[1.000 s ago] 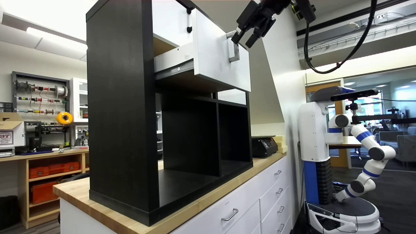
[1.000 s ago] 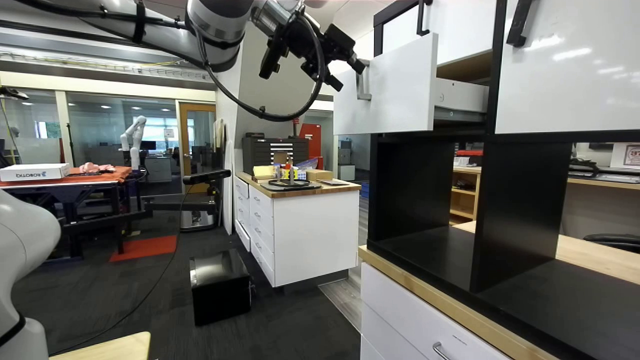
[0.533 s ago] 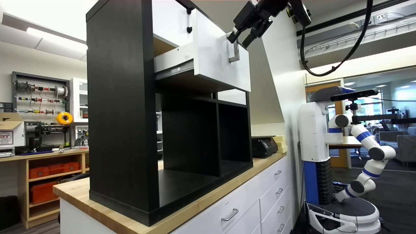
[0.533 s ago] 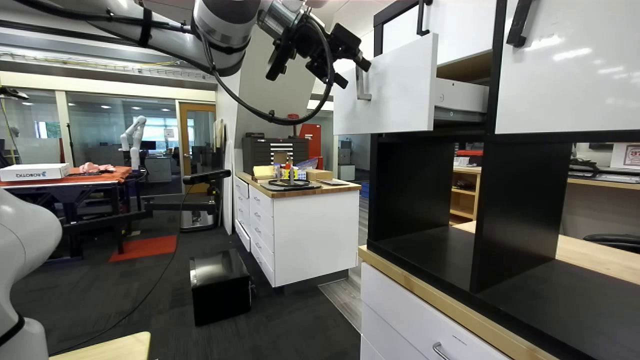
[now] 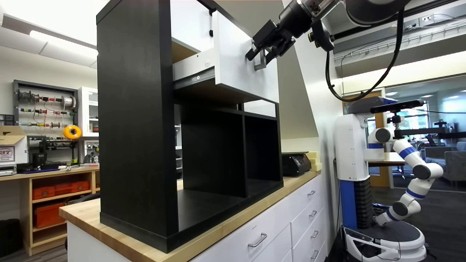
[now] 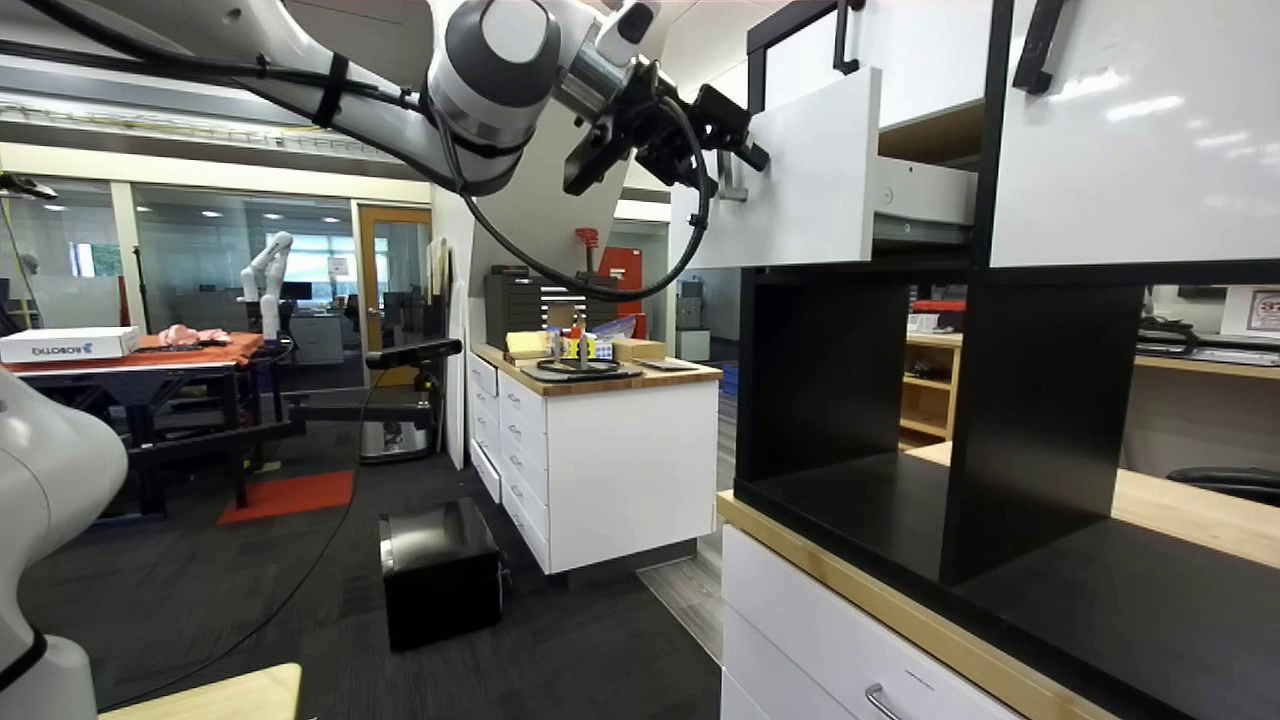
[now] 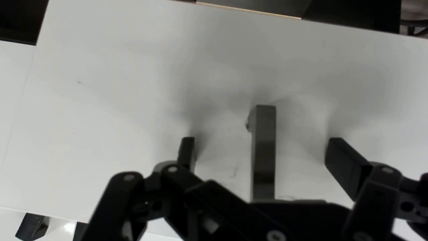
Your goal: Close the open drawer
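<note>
The open drawer stands partly out of the upper part of the black shelf unit in both exterior views. Its flat white front (image 5: 233, 65) (image 6: 810, 200) also fills most of the wrist view (image 7: 117, 87). Its pale side (image 5: 194, 65) (image 6: 925, 190) shows above a metal runner. A grey bar handle (image 5: 260, 66) (image 6: 733, 192) is on the front. My gripper (image 5: 260, 56) (image 6: 735, 170) is open, its fingers on both sides of the handle (image 7: 264, 150) and apart from it in the wrist view (image 7: 261, 144). The fingertips look to be at or against the front.
The black shelf unit (image 5: 134, 127) (image 6: 1040, 430) stands on a wooden counter (image 5: 218, 233). A closed white front with a black handle (image 6: 1150, 150) is beside the drawer; another white front (image 6: 935, 50) is above. A slanted wall (image 5: 302, 91) is behind. A cable (image 6: 560, 285) hangs from the arm.
My gripper has moved toward the drawer and a little down, so its fingers now straddle the handle. The drawer front has shifted slightly inward. The fingers have stayed open.
</note>
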